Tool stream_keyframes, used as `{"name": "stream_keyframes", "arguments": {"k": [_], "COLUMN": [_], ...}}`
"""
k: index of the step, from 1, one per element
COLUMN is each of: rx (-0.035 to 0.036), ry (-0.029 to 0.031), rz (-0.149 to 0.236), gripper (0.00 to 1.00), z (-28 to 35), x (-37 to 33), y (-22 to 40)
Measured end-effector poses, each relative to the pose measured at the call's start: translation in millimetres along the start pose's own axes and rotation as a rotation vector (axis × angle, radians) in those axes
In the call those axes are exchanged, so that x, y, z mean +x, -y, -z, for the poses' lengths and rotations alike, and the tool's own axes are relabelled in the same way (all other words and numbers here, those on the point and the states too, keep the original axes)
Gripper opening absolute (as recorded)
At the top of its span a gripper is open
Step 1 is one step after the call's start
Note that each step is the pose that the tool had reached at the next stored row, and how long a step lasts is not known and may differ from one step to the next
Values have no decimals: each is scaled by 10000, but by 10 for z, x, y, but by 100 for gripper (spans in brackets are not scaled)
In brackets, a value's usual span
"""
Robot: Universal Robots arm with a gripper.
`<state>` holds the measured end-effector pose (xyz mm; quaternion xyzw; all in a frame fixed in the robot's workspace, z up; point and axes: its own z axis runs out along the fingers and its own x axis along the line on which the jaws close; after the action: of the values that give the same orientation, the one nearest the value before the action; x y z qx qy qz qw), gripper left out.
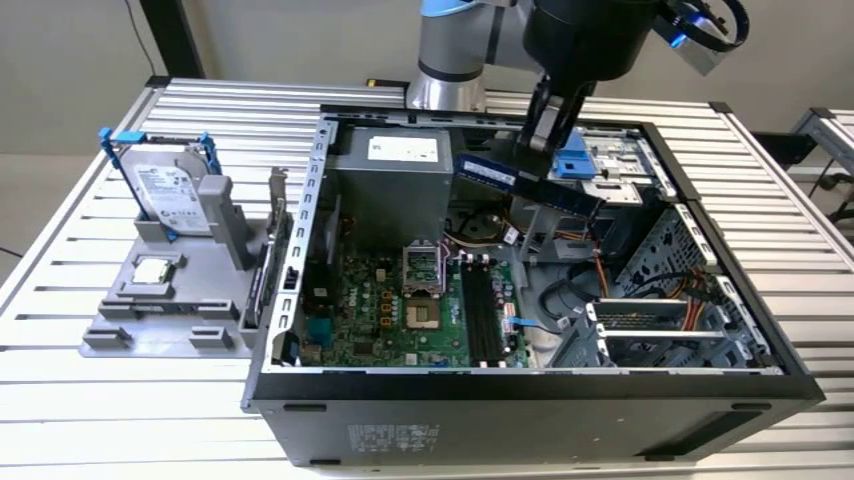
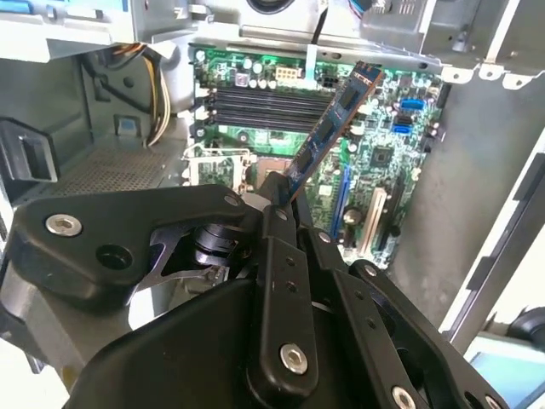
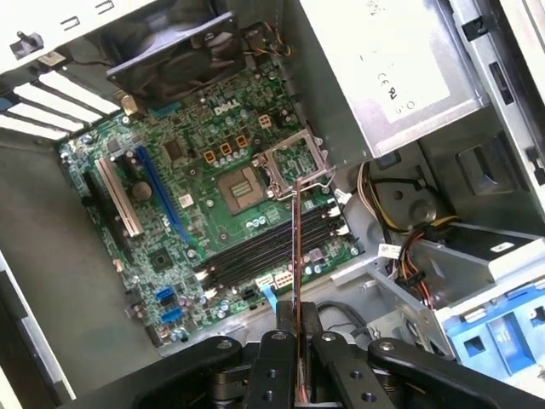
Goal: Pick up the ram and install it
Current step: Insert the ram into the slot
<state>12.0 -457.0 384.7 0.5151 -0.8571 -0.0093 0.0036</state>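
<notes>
Black claw (image 1: 539,150) grips the thin blue ram (image 1: 527,185); at its 6 o'clock, long black slots (image 1: 481,305) on the bumpy green board (image 1: 380,310).

Exterior view: looks steeply down into the case (image 1: 534,386). Both wrist views: close behind the gripper (image 3: 295,312) (opposite sides), sharing the motherboard (image 2: 387,158).

Soft, even overhead light fills the exterior view; the ribbed silver metal table (image 1: 80,400) shines pale, while the green motherboard (image 1: 387,310) sits dimmer inside the open black computer case (image 1: 534,420). In the first wrist view the grey metal power-supply box (image 3: 400,68) glares near white; in the second wrist view the black gripper (image 2: 282,199) carries dull highlights.
</notes>
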Motion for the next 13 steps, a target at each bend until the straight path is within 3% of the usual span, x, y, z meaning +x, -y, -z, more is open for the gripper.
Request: {"name": "stream_keyframes", "arguments": {"k": [13], "rx": [5], "ry": [28], "rz": [-1418], "gripper": [0], "z": [0], "x": [0], "y": [0]}}
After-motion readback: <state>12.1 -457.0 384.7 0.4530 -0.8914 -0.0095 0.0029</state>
